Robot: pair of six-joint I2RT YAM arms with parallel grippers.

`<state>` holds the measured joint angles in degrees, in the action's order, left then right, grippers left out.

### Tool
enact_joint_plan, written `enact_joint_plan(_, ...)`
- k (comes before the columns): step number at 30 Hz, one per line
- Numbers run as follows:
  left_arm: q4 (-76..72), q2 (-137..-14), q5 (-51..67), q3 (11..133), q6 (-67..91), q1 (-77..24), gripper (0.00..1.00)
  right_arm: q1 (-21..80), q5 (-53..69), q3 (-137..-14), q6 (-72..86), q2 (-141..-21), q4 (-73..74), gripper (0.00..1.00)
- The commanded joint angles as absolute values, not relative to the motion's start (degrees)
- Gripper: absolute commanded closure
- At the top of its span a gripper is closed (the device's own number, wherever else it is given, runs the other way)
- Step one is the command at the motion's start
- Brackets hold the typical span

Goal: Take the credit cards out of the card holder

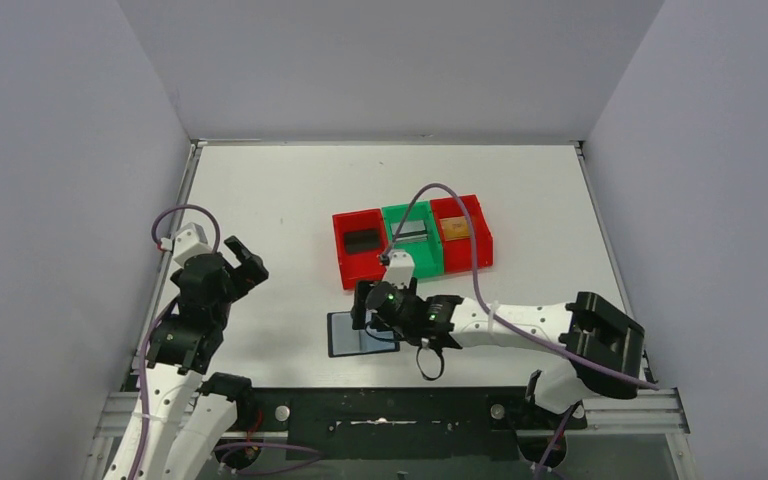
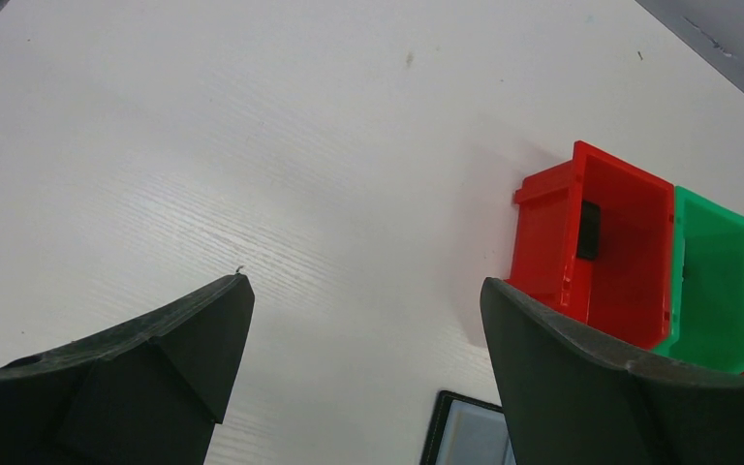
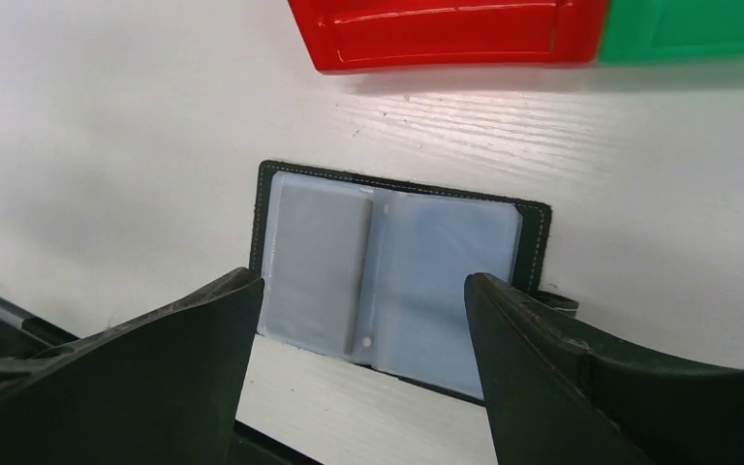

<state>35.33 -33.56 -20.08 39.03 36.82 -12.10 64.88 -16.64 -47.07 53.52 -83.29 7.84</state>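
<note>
Right tool (image 3: 360,281), released, over open card holder (image 3: 320,242); left tool (image 2: 365,283) released too, well apart.

One desk (image 1: 290,190) carries everything. Two arms are bolted at its near edge, the left arm (image 1: 185,335) and the right arm (image 1: 520,322). Each ends in one gripper, so there are two: the left gripper (image 2: 365,283) and the right gripper (image 3: 363,279), each with two fingers.

Three plastic bins stand in one row. Two are red, the left red bin (image 1: 341,247) and the right red bin (image 1: 483,240), and one is the green bin (image 1: 431,262).

Three credit cards show, one per bin: one black card (image 1: 362,240), one silver-grey card (image 1: 410,232) and one gold card (image 1: 454,229).

One card holder (image 3: 402,266) lies open, showing two clear pockets (image 3: 315,257).
</note>
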Motion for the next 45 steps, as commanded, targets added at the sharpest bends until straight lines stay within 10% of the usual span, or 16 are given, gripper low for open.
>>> enact_joint_plan(1,32.7,-33.9,-19.4,39.3,36.0,-11.5,0.11,67.4,-30.0,-57.1,58.3,-89.0,18.8,0.22)
enact_joint_plan(30,32.5,-33.7,-19.2,39.1,35.9,-11.1,0.10,73.2,-24.6,-72.4,55.9,-107.8,25.5,0.34)
enact_joint_plan(45,31.8,-34.3,-17.3,38.7,35.5,-11.0,0.10,72.2,-23.1,-69.2,57.7,-107.3,23.9,0.69)
